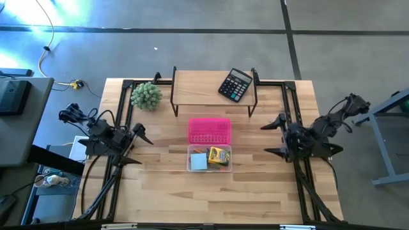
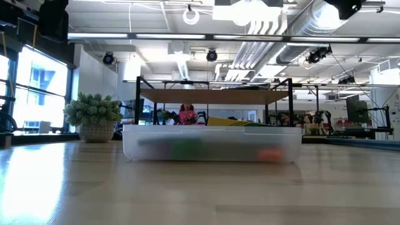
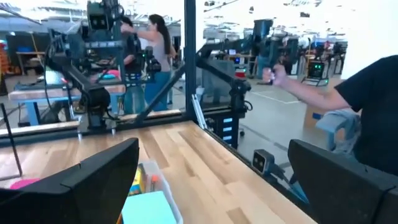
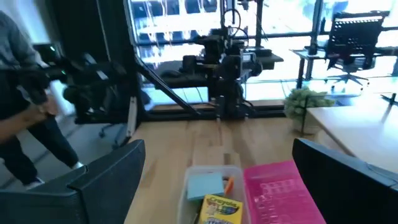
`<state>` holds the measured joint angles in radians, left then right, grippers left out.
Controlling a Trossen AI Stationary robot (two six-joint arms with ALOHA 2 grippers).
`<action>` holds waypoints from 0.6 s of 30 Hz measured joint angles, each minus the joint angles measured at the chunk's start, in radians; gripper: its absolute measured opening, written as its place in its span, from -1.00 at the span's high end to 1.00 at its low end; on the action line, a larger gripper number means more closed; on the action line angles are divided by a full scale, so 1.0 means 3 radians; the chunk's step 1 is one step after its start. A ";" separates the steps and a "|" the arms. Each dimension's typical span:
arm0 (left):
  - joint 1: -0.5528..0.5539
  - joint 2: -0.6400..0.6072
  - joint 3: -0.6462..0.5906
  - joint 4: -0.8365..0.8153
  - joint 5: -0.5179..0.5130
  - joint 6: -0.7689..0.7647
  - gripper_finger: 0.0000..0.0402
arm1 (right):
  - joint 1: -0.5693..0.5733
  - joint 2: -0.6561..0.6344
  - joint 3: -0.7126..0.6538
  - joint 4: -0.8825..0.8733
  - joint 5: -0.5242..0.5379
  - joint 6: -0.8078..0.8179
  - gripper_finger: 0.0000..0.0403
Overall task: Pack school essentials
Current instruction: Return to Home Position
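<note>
School essentials (image 1: 218, 156) lie packed; left hand (image 1: 144, 151), right hand (image 1: 264, 139) hover splayed.

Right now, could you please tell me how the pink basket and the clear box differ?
The pink basket is opaque pink mesh; the clear box is see-through. The clear box holds a blue note pad and a crayon box; nothing shows in the pink basket. Both are rectangular and sit side by side mid-table.

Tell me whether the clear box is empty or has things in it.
Not empty. The clear box holds a light-blue note pad and a yellow crayon box; the right wrist view shows both lying inside it.
</note>
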<state>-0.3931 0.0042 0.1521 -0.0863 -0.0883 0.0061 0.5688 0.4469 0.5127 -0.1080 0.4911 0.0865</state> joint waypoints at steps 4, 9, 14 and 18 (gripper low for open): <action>0.0001 -0.0002 -0.0148 0.0183 -0.0077 -0.0030 -0.99 | -0.0001 -0.0391 -0.0367 0.0103 -0.0223 0.0007 -0.97; 0.0001 -0.0001 -0.0222 0.0173 -0.0082 -0.0145 -0.99 | -0.0001 -0.0766 -0.0643 0.0130 -0.0332 -0.0035 -0.97; 0.0001 0.0001 -0.0224 0.0153 -0.0015 -0.0138 -0.99 | -0.0001 -0.1065 -0.0909 0.0161 -0.0420 -0.0055 -0.97; 0.0001 -0.0001 -0.0224 0.0136 0.0023 -0.0132 -0.99 | -0.0001 -0.1269 -0.1182 0.0323 -0.0468 -0.0056 -0.97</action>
<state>-0.3927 0.0040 0.0849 -0.0456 -0.0814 -0.0334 0.5683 0.0660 0.1582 -0.0112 0.3507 0.0696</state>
